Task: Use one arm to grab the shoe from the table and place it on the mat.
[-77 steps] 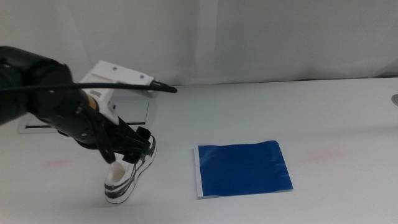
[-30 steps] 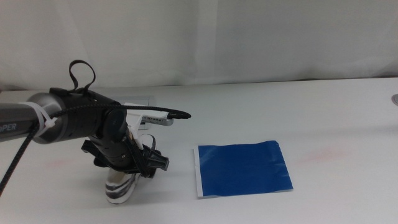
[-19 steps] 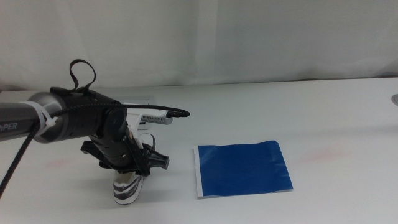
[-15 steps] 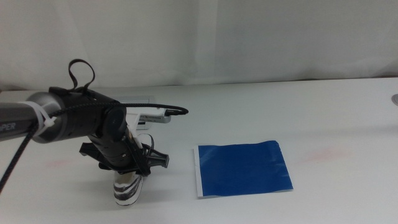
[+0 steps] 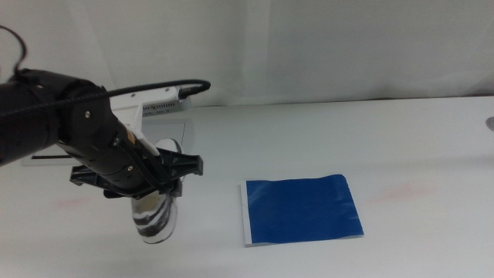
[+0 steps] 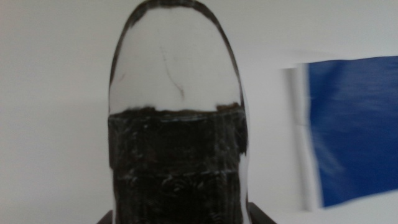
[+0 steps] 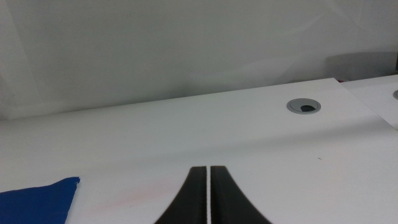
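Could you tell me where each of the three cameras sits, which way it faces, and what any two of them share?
Middle view: above the table, looking forward and down; the left arm enters from the left, its left gripper holding the shoe.
Left wrist view: on the left arm, looking along the shoe's toe; only jaw corners show.
Right wrist view: on the waiting right arm, low over the table; right gripper with jaws together.
Shared: the blue mat appears in all three.

Slightly shiny blue mat (image 5: 302, 208) on smooth white table (image 5: 401, 139).
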You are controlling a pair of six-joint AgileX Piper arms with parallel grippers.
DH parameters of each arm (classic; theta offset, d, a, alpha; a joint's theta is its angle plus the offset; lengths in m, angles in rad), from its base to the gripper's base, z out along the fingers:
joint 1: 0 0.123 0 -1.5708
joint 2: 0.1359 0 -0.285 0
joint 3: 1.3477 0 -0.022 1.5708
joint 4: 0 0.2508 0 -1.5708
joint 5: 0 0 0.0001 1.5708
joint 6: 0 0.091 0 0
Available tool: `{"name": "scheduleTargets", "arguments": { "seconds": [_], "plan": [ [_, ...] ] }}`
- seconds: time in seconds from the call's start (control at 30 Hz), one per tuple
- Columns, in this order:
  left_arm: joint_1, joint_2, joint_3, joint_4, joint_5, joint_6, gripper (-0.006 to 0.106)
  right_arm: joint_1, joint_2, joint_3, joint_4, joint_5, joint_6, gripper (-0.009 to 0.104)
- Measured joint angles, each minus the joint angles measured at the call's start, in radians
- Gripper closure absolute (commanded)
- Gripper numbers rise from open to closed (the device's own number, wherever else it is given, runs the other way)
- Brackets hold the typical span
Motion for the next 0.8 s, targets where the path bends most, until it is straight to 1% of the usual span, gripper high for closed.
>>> {"name": "scheduleTargets", "arguments": {
  "seconds": [0.23,0.37,0.47,0.63,0.73,0.8],
  "plan": [
    [-0.039,-0.037,0.000,-0.046,0.027,-0.007,0.103,0.000,0.000,0.000,0.000,0.000,0.000,0.098],
    [-0.039,-0.037,0.000,-0.130,0.017,-0.047,0.103,0.000,0.000,0.000,0.000,0.000,0.000,0.098],
    [-0.049,-0.037,0.000,-0.161,-0.017,-0.179,0.103,0.000,0.000,0.000,0.000,0.000,0.000,0.098],
    [-0.090,-0.037,0.000,-0.159,-0.100,-0.411,0.103,0.000,0.000,0.000,0.000,0.000,0.000,0.098],
    [-0.133,-0.037,0.000,-0.083,-0.168,-0.654,0.103,0.000,0.000,0.000,0.000,0.000,0.000,0.098],
    [-0.170,-0.037,0.000,-0.006,-0.186,-0.832,0.103,0.000,0.000,0.000,0.000,0.000,0.000,0.098]
  ]
}}
